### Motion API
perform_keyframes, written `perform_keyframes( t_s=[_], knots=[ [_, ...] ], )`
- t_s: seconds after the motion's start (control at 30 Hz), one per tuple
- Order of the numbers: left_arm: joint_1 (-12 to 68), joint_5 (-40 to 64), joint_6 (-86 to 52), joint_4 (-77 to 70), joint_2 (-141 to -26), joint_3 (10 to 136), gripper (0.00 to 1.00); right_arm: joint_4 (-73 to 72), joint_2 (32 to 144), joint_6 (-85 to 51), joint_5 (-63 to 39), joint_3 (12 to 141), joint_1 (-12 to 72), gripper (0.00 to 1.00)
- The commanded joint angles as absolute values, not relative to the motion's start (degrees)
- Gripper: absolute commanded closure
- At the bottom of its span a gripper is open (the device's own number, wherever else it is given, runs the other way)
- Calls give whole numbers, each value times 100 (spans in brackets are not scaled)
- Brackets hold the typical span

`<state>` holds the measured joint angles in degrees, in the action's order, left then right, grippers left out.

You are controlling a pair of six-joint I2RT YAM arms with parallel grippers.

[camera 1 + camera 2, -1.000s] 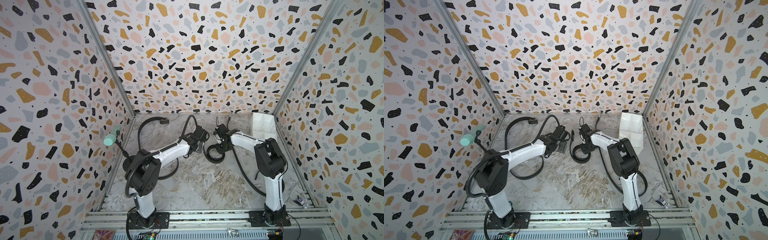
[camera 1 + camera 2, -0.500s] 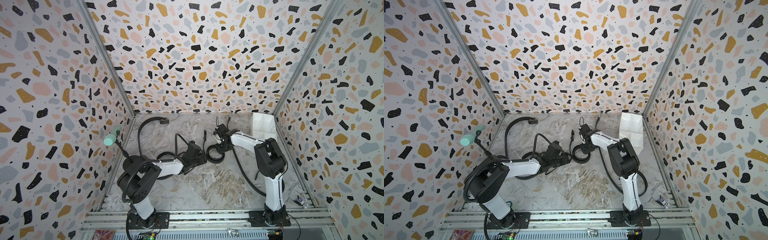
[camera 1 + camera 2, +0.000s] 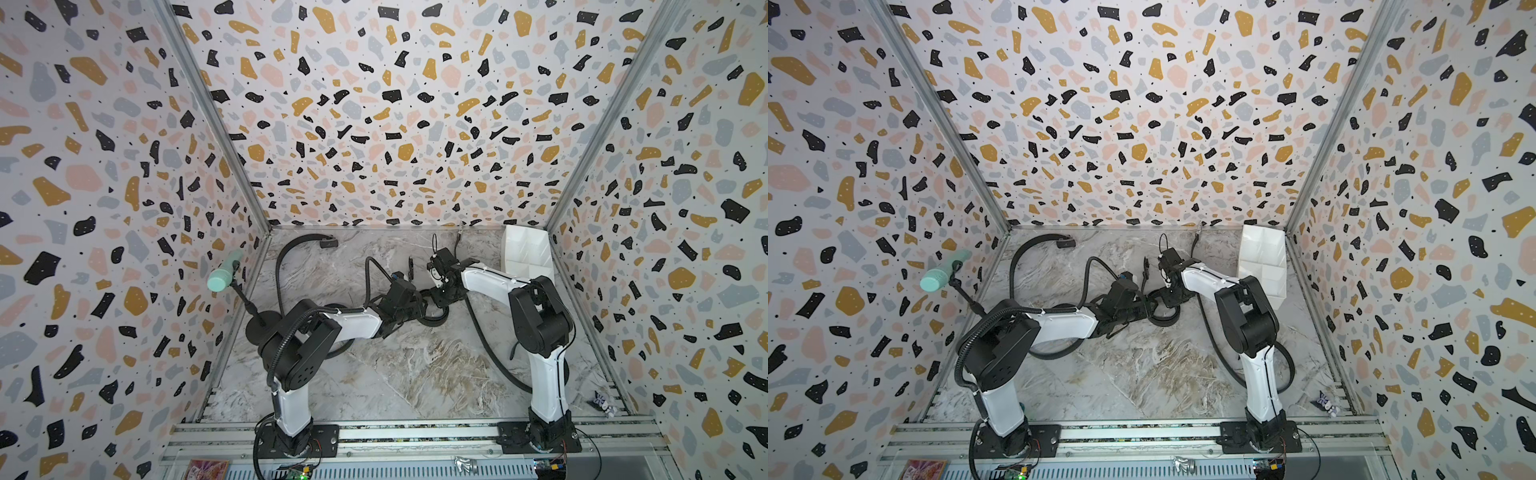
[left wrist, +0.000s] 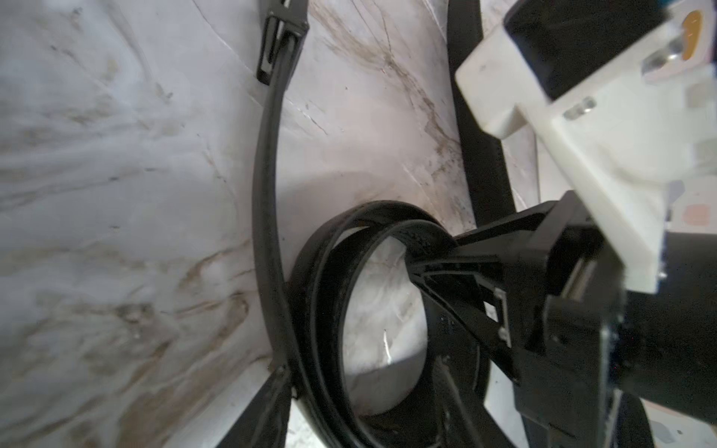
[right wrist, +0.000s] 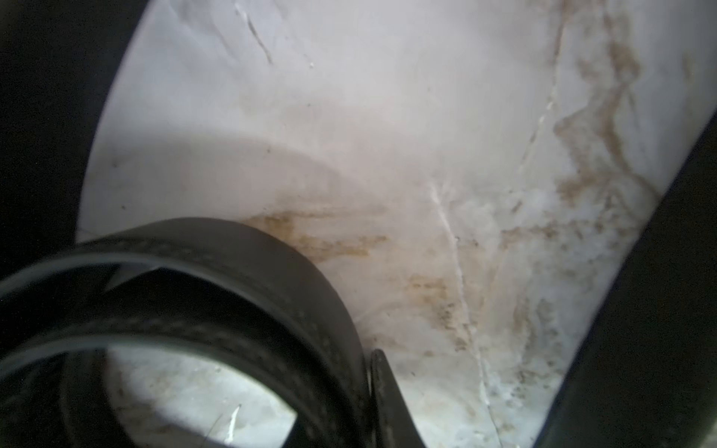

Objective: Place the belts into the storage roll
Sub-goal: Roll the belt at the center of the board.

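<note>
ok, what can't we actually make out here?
- Whether the left gripper grips the coiled belt: the left wrist view's edge cuts off its fingers; its own wrist covers them in both top views.
- Near cells of the storage roll: partly behind the right arm in both top views.
- Right wrist view: blurred, coiled belt too close.

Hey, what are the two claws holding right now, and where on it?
The right claw pinches the coiled belt by the wall of its loop. The left claw straddles that coil, jaws apart, gripping nothing yet.
</note>
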<state>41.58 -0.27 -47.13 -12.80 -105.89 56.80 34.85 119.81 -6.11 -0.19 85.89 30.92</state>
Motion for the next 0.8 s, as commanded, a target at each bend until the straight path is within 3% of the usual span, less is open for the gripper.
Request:
perform_keyframes(
  t_s=[0.0, 0.47, 0.57, 0.67, 0.77],
  knots=[
    [4175, -316, -4338, -845, -10639, 5949, 48, 4306, 12580, -663, -576, 8088, 3243, 100],
    [4313, -601, -3824, 352, -11643, 7195, 65, 4210, 12568, -693, -686, 8043, 3283, 100],
    [4310, -666, -3756, 489, -11713, 7266, 74, 4168, 12543, -718, -806, 8011, 3320, 100],
    [4337, -784, -3541, 843, -11777, 7401, 91, 4107, 12441, -772, -1066, 7941, 3355, 100],
    [4354, -955, -3147, 1255, -11744, 7397, 100, 4105, 12209, -829, -1244, 7901, 3317, 78]
  ],
)
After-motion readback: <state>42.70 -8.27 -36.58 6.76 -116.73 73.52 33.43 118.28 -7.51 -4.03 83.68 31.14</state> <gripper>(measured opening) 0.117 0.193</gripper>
